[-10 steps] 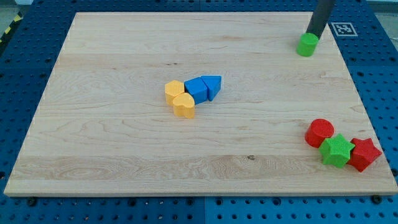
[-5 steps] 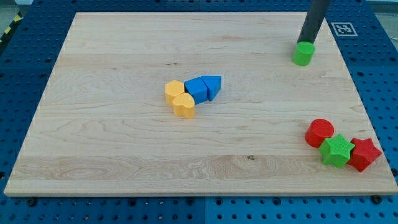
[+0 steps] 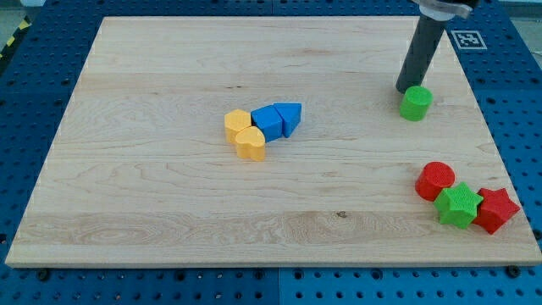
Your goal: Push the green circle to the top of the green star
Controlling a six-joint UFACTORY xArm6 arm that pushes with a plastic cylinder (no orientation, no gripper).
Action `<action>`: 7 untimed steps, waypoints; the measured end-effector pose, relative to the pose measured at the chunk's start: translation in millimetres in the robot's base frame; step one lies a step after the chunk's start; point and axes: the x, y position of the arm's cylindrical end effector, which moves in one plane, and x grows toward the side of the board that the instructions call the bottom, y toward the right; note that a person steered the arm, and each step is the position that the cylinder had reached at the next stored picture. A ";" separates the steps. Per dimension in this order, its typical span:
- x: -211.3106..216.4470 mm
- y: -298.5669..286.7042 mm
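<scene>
1. Camera view, the working end: my tip [image 3: 406, 90] sits on the wooden board [image 3: 169, 68] just at the upper-left edge of the small green circle block [image 3: 416, 103], touching it or very nearly so. The arm ends in a bare dark rod, so there is no hand to spread, press or pinch; it can only shove. Standing on the top side of the block suits a push toward the view's bottom.

2. Camera view, the goal: the green star block [image 3: 459, 206] lies near the board's lower right corner, wedged between a red circle block [image 3: 435, 180] at its upper left and a red star block [image 3: 496, 210] on its right, all three touching. The green circle is well apart from it, higher up the board and slightly to the left.

3. Camera view, judgement: the spot above the green star is partly taken by the red circle, so the push probably needs to drift rightward to come in clear of it.

4. Camera view, bystanders: two yellow blocks [image 3: 244, 135] and two blue blocks [image 3: 279, 119] cluster near the centre, far from the path.
</scene>
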 end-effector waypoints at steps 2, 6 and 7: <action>53.1 0.0; 66.6 25.3; 20.3 -5.3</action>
